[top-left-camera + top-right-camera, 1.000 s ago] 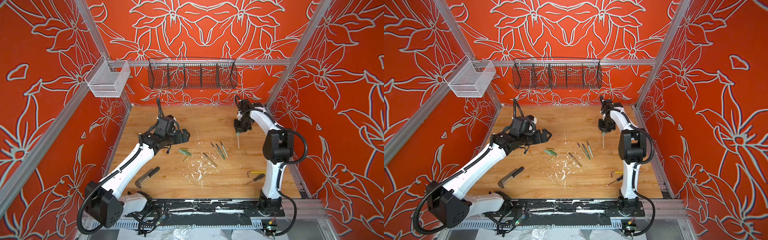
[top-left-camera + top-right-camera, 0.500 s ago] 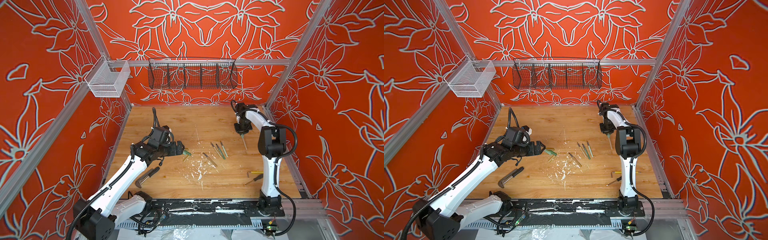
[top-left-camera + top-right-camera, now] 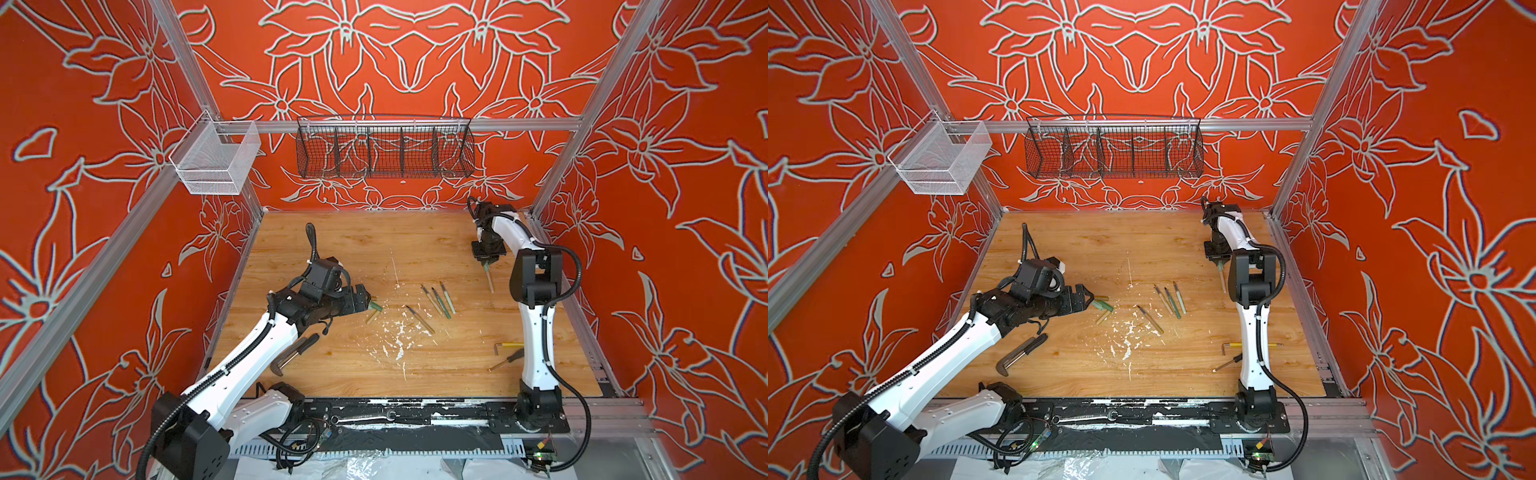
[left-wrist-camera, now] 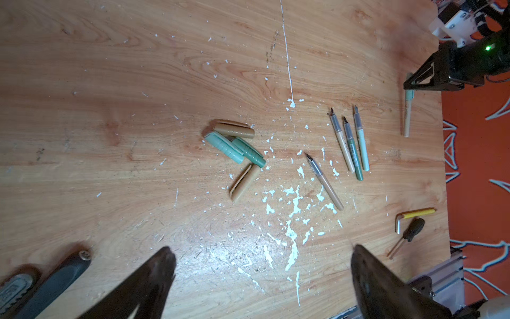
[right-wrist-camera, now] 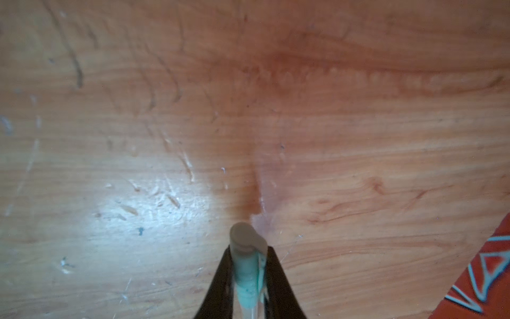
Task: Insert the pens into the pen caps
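Note:
Several pen caps lie in a cluster left of centre: a tan cap (image 4: 234,129), a pale green cap (image 4: 225,146), a dark green cap (image 4: 248,153) and another tan cap (image 4: 244,183). In both top views they show just past my left gripper (image 3: 361,301) (image 3: 1086,297) (image 4: 263,250), which is open and empty. Three pens (image 3: 438,299) (image 3: 1169,299) (image 4: 352,149) lie side by side at centre, a fourth pen (image 3: 419,319) (image 4: 325,181) nearer. At the back right, my right gripper (image 3: 485,262) (image 5: 248,254) is shut on a capped pen (image 3: 489,277) (image 5: 245,265), gripping its pale green cap, tan barrel hanging down.
A black-handled tool (image 3: 295,353) lies by my left forearm. A yellow-handled hex key (image 3: 509,345) and a small screwdriver (image 3: 507,359) lie at the front right. White flecks (image 3: 399,336) mark the wooden table. A black wire basket (image 3: 384,151) and a white basket (image 3: 216,160) hang on the rails.
My left arm has swung forward and down, bringing its open gripper close to the caps. The right arm has shifted only a little, and the capped pen in its gripper now hangs slightly tilted.

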Available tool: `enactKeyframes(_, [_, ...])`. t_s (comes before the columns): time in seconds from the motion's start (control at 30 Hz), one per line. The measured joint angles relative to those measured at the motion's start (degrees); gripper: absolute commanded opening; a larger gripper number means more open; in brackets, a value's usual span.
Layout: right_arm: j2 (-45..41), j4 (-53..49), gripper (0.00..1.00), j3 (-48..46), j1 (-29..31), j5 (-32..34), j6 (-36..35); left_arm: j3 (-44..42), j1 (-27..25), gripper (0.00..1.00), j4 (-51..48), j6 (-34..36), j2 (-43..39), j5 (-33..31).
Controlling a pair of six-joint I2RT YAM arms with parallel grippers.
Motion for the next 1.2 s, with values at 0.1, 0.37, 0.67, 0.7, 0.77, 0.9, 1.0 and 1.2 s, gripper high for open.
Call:
enactKeyframes(0.1, [0.09,-0.50,0.38,0.00,-0.70,-0.66,0.74,1.40,-0.33,0.97,-0.31,-0.24,1.79,-0.07])
enactKeyframes(0.37, [-0.44,-1.16,0.51,2.14,-1.97,-3.78,1.27,3.43,-0.61,0.97,0.90,0.02,6.80,-0.70])
enactKeyframes(0.67, [-16.87,6.01,0.52,-12.81,4.48,-16.00,-1.27,5.62,-0.61,0.97,1.11,-0.50,13.92,-2.84])
enactKeyframes(0.7, [-19.41,7.10,0.52,-15.08,5.97,-17.38,-1.79,5.70,-0.61,0.97,1.29,-0.79,14.29,-2.89])
enactKeyframes(0.77, [-24.61,9.68,0.52,-20.17,9.44,-20.02,-2.84,5.75,-0.59,0.97,1.79,-1.53,14.99,-2.82])
enactKeyframes(0.9, [-30.01,12.66,0.52,-27.93,15.58,-23.30,-4.00,5.73,-0.37,0.97,2.86,-3.06,15.61,-2.40])
enactKeyframes(1.0, [-31.19,14.58,0.50,-34.03,18.16,-23.85,-3.74,5.73,0.15,0.97,3.15,-4.22,15.61,-2.27])
enactKeyframes(1.2, [-31.93,16.50,0.45,-43.36,18.53,-21.27,-0.76,5.33,2.19,0.97,4.57,-5.01,15.28,-1.07])
